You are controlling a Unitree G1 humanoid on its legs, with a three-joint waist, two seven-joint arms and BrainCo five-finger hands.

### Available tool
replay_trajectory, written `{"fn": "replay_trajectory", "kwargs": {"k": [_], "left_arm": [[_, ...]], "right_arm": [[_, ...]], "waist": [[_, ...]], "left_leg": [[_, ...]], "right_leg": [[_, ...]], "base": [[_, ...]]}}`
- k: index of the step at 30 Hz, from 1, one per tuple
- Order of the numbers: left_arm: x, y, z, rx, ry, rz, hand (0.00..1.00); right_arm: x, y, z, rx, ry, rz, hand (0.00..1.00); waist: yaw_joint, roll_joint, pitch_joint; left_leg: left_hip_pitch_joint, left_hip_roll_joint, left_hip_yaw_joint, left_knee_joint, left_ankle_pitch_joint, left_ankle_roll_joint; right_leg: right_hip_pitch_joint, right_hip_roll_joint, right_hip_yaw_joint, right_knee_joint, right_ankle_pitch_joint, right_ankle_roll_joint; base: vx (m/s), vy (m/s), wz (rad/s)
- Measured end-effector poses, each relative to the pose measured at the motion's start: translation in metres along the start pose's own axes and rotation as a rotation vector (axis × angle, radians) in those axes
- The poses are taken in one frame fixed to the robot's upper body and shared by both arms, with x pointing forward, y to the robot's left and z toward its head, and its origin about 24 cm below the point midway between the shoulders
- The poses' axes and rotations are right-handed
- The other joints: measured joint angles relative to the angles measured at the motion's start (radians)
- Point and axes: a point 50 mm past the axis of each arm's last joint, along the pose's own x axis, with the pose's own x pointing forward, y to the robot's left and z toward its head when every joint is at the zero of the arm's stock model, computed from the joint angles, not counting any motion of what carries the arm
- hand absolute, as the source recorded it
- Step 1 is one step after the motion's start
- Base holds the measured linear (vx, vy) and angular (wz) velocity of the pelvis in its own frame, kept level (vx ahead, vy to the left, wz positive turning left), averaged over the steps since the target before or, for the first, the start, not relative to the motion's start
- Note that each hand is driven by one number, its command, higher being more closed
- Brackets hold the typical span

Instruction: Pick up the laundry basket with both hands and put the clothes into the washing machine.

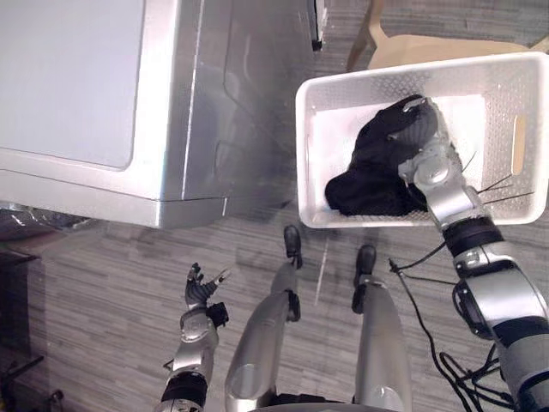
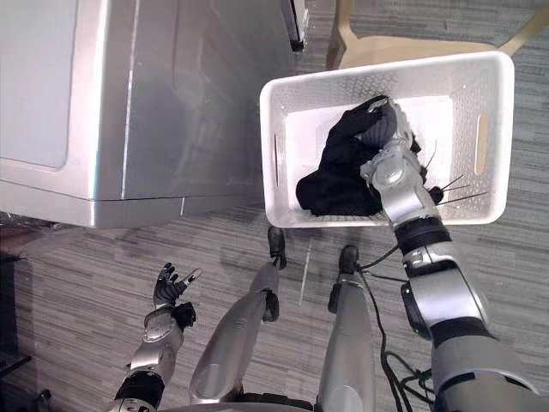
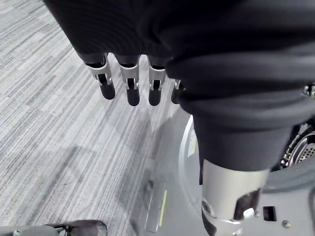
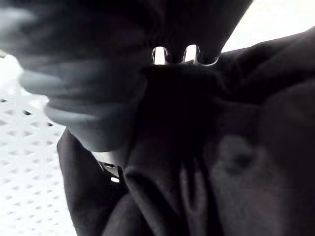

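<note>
my right hand (image 1: 419, 130) is down in the white laundry basket (image 1: 310, 112), on top of the black clothes (image 1: 364, 189). my fingers there are sunk into the cloth, so i cannot tell whether they have closed on it. my left hand (image 1: 201, 290) hangs low over the floor (image 1: 94, 300), fingers (image 3: 131, 81) straight and holding nothing. the basket stands near the washing machine (image 1: 86, 86), the clothes all inside it. by my reckoning nothing has reached the machine yet: the grab, the lift and the loading are left.
</note>
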Motion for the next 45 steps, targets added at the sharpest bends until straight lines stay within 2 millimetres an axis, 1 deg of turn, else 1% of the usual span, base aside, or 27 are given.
{"fn": "replay_trajectory", "kwargs": {"k": [3,5,6,9,11,13,14,17,18,19,23,26,28,30,31,33,34,35,36,37,38,40,41,42,43,44,45], "left_arm": [[-0.001,0.000,0.003,-0.005,-0.014,-0.001,0.00],[-0.001,0.000,0.006,-0.009,-0.029,-0.005,0.00],[-0.001,0.000,0.006,-0.009,-0.027,-0.005,0.00],[-0.002,0.000,0.003,-0.008,-0.017,-0.004,0.00],[-0.005,0.004,-0.004,-0.001,0.005,-0.009,0.00],[-0.010,0.007,-0.013,0.005,0.040,-0.005,0.00],[-0.014,0.013,-0.022,0.016,0.072,0.007,0.00],[-0.024,0.025,-0.045,0.043,0.161,0.028,0.00],[-0.027,0.028,-0.053,0.052,0.192,0.029,0.00],[-0.032,0.033,-0.062,0.063,0.229,0.036,0.00],[-0.047,0.048,-0.084,0.100,0.321,0.063,0.00],[-0.056,0.059,-0.094,0.106,0.360,0.081,0.00],[-0.060,0.066,-0.097,0.101,0.376,0.108,0.00],[-0.061,0.068,-0.101,0.104,0.392,0.112,0.00],[-0.061,0.068,-0.101,0.103,0.391,0.112,0.00],[-0.061,0.068,-0.101,0.103,0.392,0.113,0.00],[-0.059,0.067,-0.099,0.101,0.385,0.113,0.00],[-0.055,0.066,-0.094,0.091,0.369,0.116,0.00],[-0.052,0.066,-0.092,0.084,0.358,0.119,0.00],[-0.048,0.066,-0.085,0.077,0.332,0.126,0.00],[-0.046,0.065,-0.079,0.080,0.302,0.126,0.00],[-0.044,0.063,-0.070,0.083,0.257,0.128,0.00],[-0.043,0.062,-0.065,0.081,0.229,0.133,0.00],[-0.044,0.057,-0.058,0.068,0.195,0.125,0.00],[-0.046,0.049,-0.053,0.051,0.171,0.106,0.00],[-0.048,0.036,-0.046,0.035,0.134,0.071,0.00],[-0.051,0.026,-0.041,0.036,0.106,0.028,0.00]], "right_arm": [[-0.010,0.003,0.006,0.083,-0.039,-0.016,1.00],[-0.019,-0.005,0.011,0.153,-0.080,-0.063,1.00],[-0.021,-0.007,0.012,0.170,-0.086,-0.076,1.00],[-0.037,-0.011,0.006,0.291,-0.080,-0.132,1.00],[-0.055,0.000,-0.003,0.402,-0.050,-0.134,1.00],[-0.070,0.012,-0.012,0.487,-0.015,-0.124,1.00],[-0.081,0.023,-0.017,0.543,0.018,-0.107,1.00],[-0.106,0.045,-0.032,0.668,0.105,-0.064,1.00],[-0.113,0.051,-0.034,0.713,0.127,-0.048,1.00],[-0.121,0.057,-0.036,0.762,0.152,-0.036,1.00],[-0.140,0.066,-0.029,0.945,0.133,0.014,1.00],[-0.151,0.069,-0.020,1.034,0.087,0.068,1.00],[-0.153,0.073,-0.012,1.062,0.056,0.112,1.00],[-0.154,0.076,-0.008,1.071,0.032,0.144,1.00],[-0.155,0.078,-0.006,1.071,0.027,0.164,1.00],[-0.158,0.080,-0.008,1.062,0.031,0.183,1.00],[-0.159,0.080,-0.008,1.059,0.027,0.188,1.00],[-0.158,0.078,-0.009,1.049,0.024,0.181,1.00],[-0.158,0.078,-0.009,1.044,0.022,0.181,1.00],[-0.158,0.078,-0.006,1.039,0.014,0.186,1.00],[-0.158,0.077,0.000,1.039,-0.012,0.193,1.00],[-0.158,0.077,0.018,1.055,-0.081,0.219,1.00],[-0.158,0.075,0.028,1.069,-0.121,0.235,1.00],[-0.159,0.071,0.036,1.096,-0.160,0.243,1.00],[-0.159,0.069,0.039,1.112,-0.174,0.244,1.00],[-0.158,0.067,0.036,1.116,-0.171,0.243,1.00],[-0.158,0.065,0.034,1.109,-0.167,0.243,1.00]], "waist": [[-0.002,-0.019,-0.001],[-0.002,-0.043,-0.003],[-0.003,-0.049,-0.005],[-0.004,-0.064,-0.013],[-0.007,-0.085,-0.045],[-0.015,-0.090,-0.055],[-0.029,-0.090,-0.076],[-0.028,-0.091,-0.129],[-0.028,-0.092,-0.147],[-0.026,-0.092,-0.176],[-0.024,-0.102,-0.236],[-0.023,-0.114,-0.269],[-0.021,-0.121,-0.279],[-0.006,-0.119,-0.289],[0.000,-0.119,-0.289],[-0.001,-0.118,-0.290],[-0.008,-0.117,-0.290],[-0.011,-0.120,-0.290],[-0.012,-0.123,-0.291],[-0.007,-0.133,-0.297],[0.006,-0.150,-0.307],[0.028,-0.154,-0.309],[0.039,-0.154,-0.309],[0.057,-0.152,-0.309],[0.050,-0.134,-0.310],[0.032,-0.108,-0.314],[0.023,-0.097,-0.318]], "left_leg": [[0.033,0.002,-0.001,0.000,-0.001,0.000],[0.059,0.002,-0.004,0.000,-0.001,-0.001],[0.063,0.002,-0.006,0.000,-0.001,-0.001],[0.109,0.001,-0.022,-0.001,-0.005,-0.005],[0.133,0.000,-0.033,-0.002,-0.006,-0.004],[0.166,0.001,-0.056,-0.002,-0.009,-0.002],[0.181,0.001,-0.070,-0.003,-0.014,-0.002],[0.225,0.001,-0.088,-0.004,-0.025,0.001],[0.240,0.002,-0.089,-0.004,-0.033,-0.005],[0.252,0.004,-0.091,-0.003,-0.038,0.002],[0.310,0.003,-0.095,-0.004,-0.066,0.003],[0.352,0.002,-0.089,-0.003,-0.074,0.008],[0.371,0.005,-0.085,-0.003,-0.075,0.009],[0.376,0.009,-0.079,-0.003,-0.075,0.009],[0.381,0.010,-0.079,-0.002,-0.075,0.009],[0.392,0.013,-0.098,-0.002,-0.076,0.007],[0.392,0.011,-0.128,-0.003,-0.082,0.015],[0.387,0.004,-0.159,-0.003,-0.083,0.020],[0.385,-0.004,-0.181,0.002,-0.078,0.022],[0.365,-0.023,-0.222,0.035,-0.078,0.021],[0.331,-0.041,-0.250,0.074,-0.087,0.010],[0.276,-0.045,-0.267,0.134,-0.091,-0.001],[0.241,-0.043,-0.277,0.175,-0.087,-0.012],[0.203,-0.038,-0.291,0.215,-0.076,-0.029],[0.181,-0.029,-0.317,0.232,-0.068,-0.039],[0.171,-0.009,-0.356,0.211,-0.070,-0.033],[0.171,0.017,-0.327,0.164,-0.107,-0.018]], "right_leg": [[0.035,-0.001,-0.008,0.001,-0.006,-0.005],[0.062,-0.001,-0.011,0.001,-0.019,-0.006],[0.068,-0.001,-0.012,0.001,-0.021,-0.005],[0.122,-0.003,-0.027,-0.002,-0.033,-0.005],[0.163,-0.004,-0.039,-0.022,-0.056,-0.001],[0.213,-0.002,-0.055,-0.045,-0.058,0.001],[0.243,-0.001,-0.069,-0.064,-0.059,0.003],[0.321,0.006,-0.084,-0.119,-0.053,0.011],[0.346,0.009,-0.086,-0.141,-0.048,0.016],[0.374,0.015,-0.089,-0.171,-0.039,0.019],[0.471,0.024,-0.092,-0.262,-0.012,0.028],[0.531,0.028,-0.088,-0.310,0.001,0.032],[0.550,0.035,-0.073,-0.325,0.013,0.028],[0.551,0.039,-0.058,-0.331,0.020,0.026],[0.551,0.040,-0.054,-0.323,0.020,0.026],[0.536,0.053,-0.015,-0.259,0.014,0.029],[0.517,0.054,0.048,-0.191,-0.011,0.053],[0.498,0.051,0.124,-0.075,-0.076,0.055],[0.493,0.050,0.154,0.002,-0.107,0.059],[0.498,0.044,0.212,0.118,-0.144,0.071],[0.503,0.036,0.266,0.161,-0.174,0.074],[0.519,0.052,0.317,0.136,-0.237,0.067],[0.526,0.057,0.311,0.116,-0.276,0.056],[0.530,0.072,0.281,0.096,-0.326,0.017],[0.526,0.092,0.245,0.102,-0.342,-0.009],[0.509,0.111,0.188,0.129,-0.343,-0.035],[0.500,0.123,0.141,0.131,-0.335,-0.071]], "base": [[0.01,-0.005,0.00],[0.00,-0.036,0.04],[-0.01,-0.035,0.07],[-0.02,-0.036,0.10],[0.00,-0.036,0.10],[0.03,-0.019,0.18],[0.05,-0.007,0.23],[0.09,0.005,0.13],[0.12,0.021,0.03],[0.10,0.022,0.00],[0.10,0.022,-0.05],[0.10,0.006,-0.08],[0.08,-0.015,-0.23],[0.02,-0.016,-0.25],[0.00,-0.015,-0.08],[0.00,-0.008,0.14],[-0.02,-0.022,0.67],[-0.02,-0.042,0.92],[-0.03,-0.102,1.25],[-0.07,-0.236,1.19],[-0.06,-0.211,1.08],[-0.11,-0.244,0.57],[-0.24,-0.413,0.41],[-0.23,-0.343,0.52],[-0.39,-0.423,0.84],[-0.33,-0.271,1.12],[-0.34,-0.256,1.11]]}}
